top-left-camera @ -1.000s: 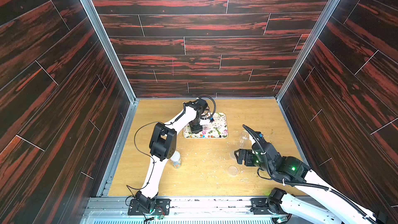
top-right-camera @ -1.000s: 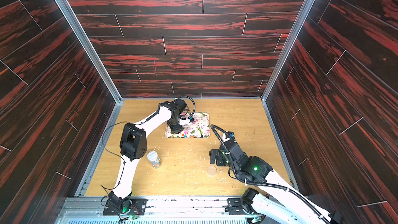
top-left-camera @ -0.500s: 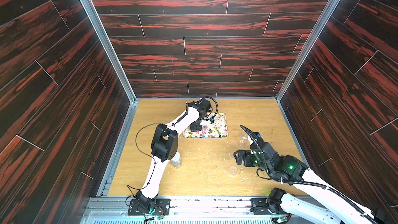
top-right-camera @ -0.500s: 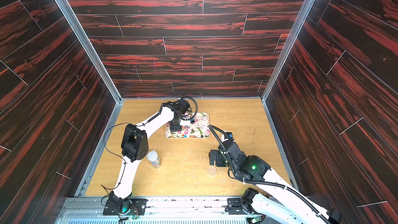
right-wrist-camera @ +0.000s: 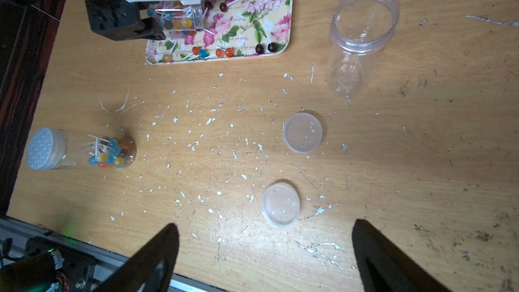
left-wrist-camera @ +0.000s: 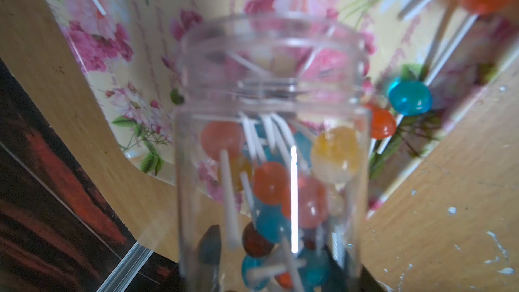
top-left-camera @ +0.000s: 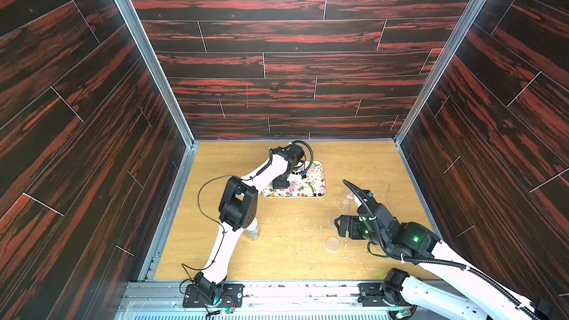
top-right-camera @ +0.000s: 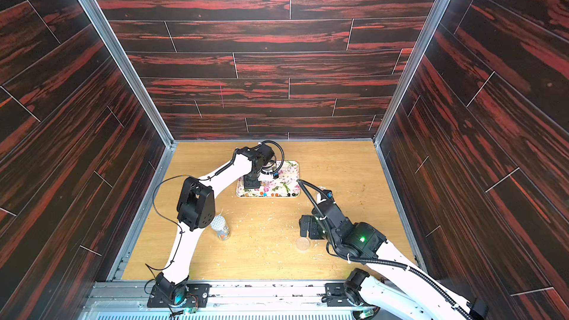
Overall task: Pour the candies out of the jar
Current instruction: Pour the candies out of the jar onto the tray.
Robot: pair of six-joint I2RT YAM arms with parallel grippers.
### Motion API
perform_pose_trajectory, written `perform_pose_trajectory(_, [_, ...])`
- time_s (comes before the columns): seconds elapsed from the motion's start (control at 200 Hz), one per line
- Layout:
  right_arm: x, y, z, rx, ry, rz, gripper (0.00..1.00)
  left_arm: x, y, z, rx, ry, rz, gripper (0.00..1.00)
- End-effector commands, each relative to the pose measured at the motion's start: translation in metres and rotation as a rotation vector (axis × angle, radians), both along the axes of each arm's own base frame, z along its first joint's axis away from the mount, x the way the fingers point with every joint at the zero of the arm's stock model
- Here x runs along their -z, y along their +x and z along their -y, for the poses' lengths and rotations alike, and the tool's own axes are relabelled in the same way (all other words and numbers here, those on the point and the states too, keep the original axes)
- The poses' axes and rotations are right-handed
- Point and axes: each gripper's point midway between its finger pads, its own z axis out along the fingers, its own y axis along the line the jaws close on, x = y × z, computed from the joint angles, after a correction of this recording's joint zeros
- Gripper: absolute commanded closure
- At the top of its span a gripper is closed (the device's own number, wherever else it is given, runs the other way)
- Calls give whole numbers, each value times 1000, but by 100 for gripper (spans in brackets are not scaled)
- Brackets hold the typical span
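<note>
My left gripper (left-wrist-camera: 278,259) is shut on a clear open jar (left-wrist-camera: 269,136), held tilted over the left part of the floral tray (left-wrist-camera: 134,60). The jar's mouth faces the tray. Inside the jar lie several candies (left-wrist-camera: 271,182): orange, blue, yellow and dark balls on white sticks. More candies (left-wrist-camera: 409,96) lie loose on the tray, most along its near rim (right-wrist-camera: 219,58). In both top views the left gripper (top-left-camera: 280,183) (top-right-camera: 252,183) hangs over the tray (top-left-camera: 311,186). My right gripper (right-wrist-camera: 265,227) stands open above the table, holding nothing.
An empty clear jar (right-wrist-camera: 362,37) stands right of the tray. Two clear lids (right-wrist-camera: 302,132) (right-wrist-camera: 280,205) lie on the table near the right gripper (top-left-camera: 343,226). A capped jar of candies (right-wrist-camera: 81,150) stands by the left arm. White flecks litter the table.
The left wrist has turned slightly with the jar over the tray. The right arm has barely shifted.
</note>
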Motion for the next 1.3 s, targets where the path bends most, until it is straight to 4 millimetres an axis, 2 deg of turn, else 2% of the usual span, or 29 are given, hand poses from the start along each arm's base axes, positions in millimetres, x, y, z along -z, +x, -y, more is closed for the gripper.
perform_pose_trajectory(0.0, [5, -2, 4, 9, -13, -15, 1, -11, 0, 0, 34, 27, 12, 58])
perform_pose_trajectory(0.2, [6, -3, 4, 8, -12, -22, 1, -12, 0, 1, 43, 43, 20, 57])
perform_pose_trajectory(0.426, [6, -4, 4, 11, -8, -22, 1, -42, 12, 8, 40, -5, 103, 57])
perform_pose_trajectory(0.501, [7, -3, 4, 13, -5, -22, 1, -37, 7, 12, 45, -21, 78, 57])
perform_pose_trajectory(0.606, [8, -2, 0, 6, -1, -29, 1, -11, -4, 9, 49, 23, 17, 57])
perform_pose_trajectory(0.686, [9, -2, -2, 1, 2, -35, 1, -1, -7, 6, 47, 30, -9, 57])
perform_pose_trajectory(0.761, [8, -3, -2, -1, -1, -38, 1, -7, -3, 4, 42, 42, 16, 57])
perform_pose_trajectory(0.877, [7, -3, 0, 6, -2, -33, 1, -32, 5, 7, 49, 19, 75, 57])
perform_pose_trajectory(0.962, [6, -3, 0, 9, 4, -30, 1, -42, 7, 8, 56, 9, 97, 56])
perform_pose_trajectory(1.152, [7, -4, -2, 2, 8, -39, 1, -32, 4, 2, 59, 42, 78, 56])
perform_pose_trajectory(1.297, [6, -4, -1, 3, 11, -35, 1, -35, 4, -4, 58, 65, 95, 57])
